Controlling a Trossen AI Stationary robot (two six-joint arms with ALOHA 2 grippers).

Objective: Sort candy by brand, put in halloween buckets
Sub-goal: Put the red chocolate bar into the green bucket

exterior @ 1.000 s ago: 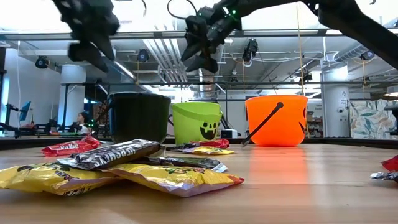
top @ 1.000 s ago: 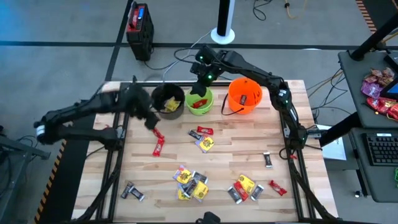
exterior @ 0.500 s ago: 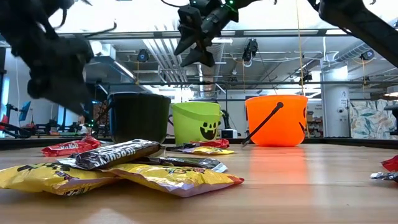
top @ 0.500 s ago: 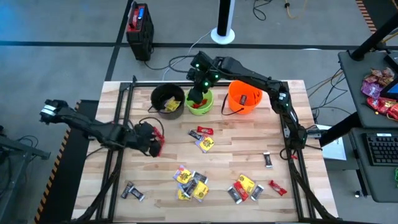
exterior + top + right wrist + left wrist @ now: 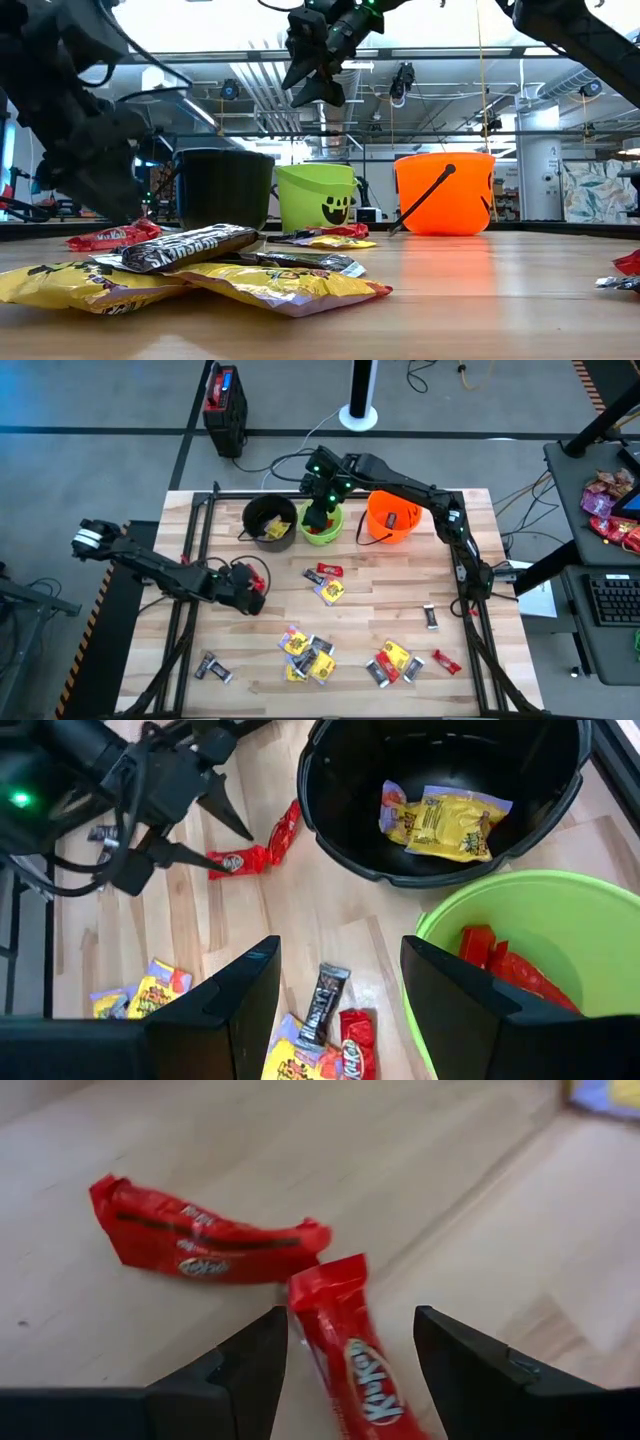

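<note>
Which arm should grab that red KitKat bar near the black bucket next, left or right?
Left. The left gripper is open and low, with the red KitKat bar between its fingers. The right gripper hangs open above the green bucket, well away.

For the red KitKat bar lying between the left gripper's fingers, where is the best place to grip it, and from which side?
Probably grip the KitKat bar across its narrow width near the middle, coming straight down. It lies flat, and the open left gripper already straddles it lengthwise. Stay clear of the second KitKat at its far end.
</note>
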